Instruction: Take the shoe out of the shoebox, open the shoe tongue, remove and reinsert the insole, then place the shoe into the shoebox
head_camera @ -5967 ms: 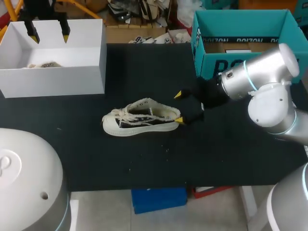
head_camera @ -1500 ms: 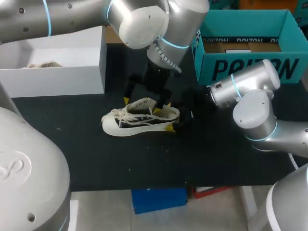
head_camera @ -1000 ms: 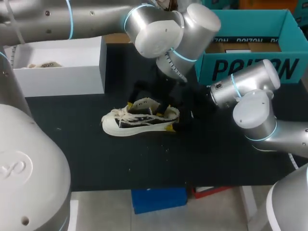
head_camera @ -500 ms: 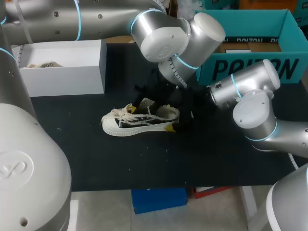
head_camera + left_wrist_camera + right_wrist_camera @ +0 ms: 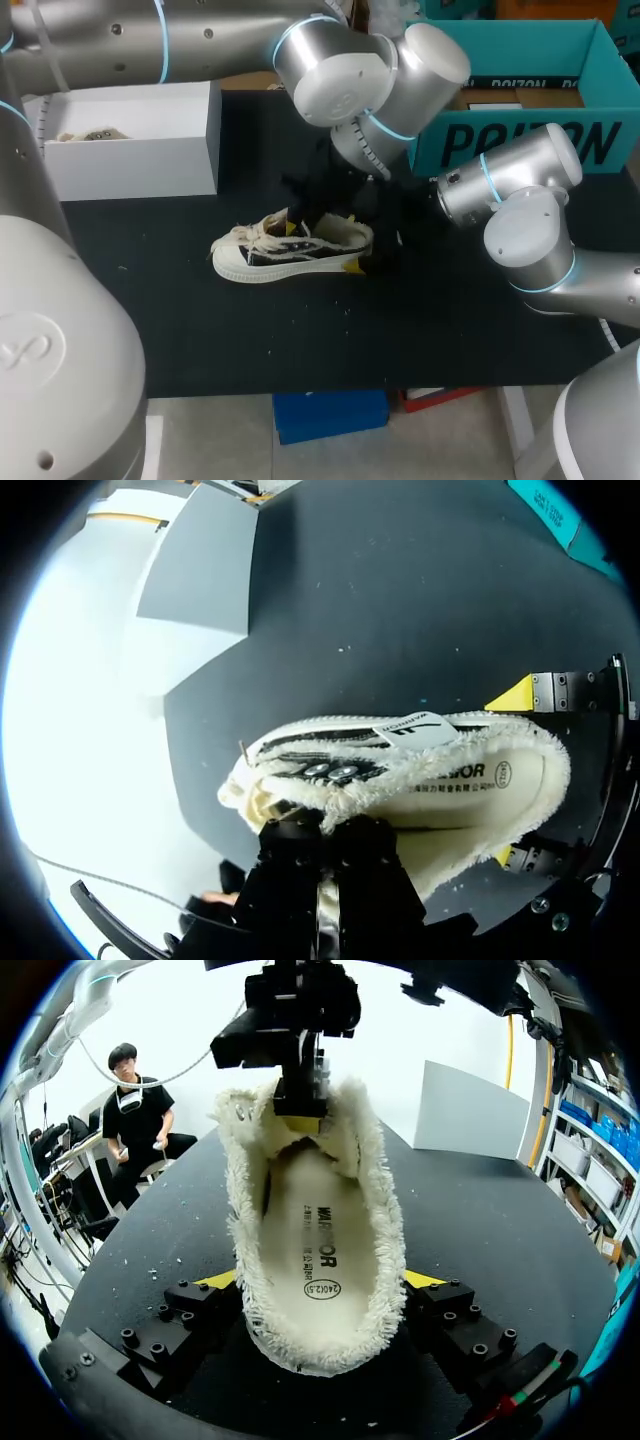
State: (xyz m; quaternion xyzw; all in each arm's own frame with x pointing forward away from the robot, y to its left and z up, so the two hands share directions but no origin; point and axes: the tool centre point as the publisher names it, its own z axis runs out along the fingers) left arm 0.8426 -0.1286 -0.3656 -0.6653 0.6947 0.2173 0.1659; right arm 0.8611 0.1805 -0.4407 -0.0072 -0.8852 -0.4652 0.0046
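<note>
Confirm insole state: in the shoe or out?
In. The insole lies flat inside the shoe, fleece collar all round it; left tool pinches the tongue.

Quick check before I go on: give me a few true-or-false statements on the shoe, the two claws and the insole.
The shoe lies on the black table, outside the white shoebox. True.
The right claw holds the shoe by its toe. False: it is shut on the heel.
The left claw is shut on the tongue. True.
The insole lies on the table beside the shoe. False: it sits inside the shoe.
</note>
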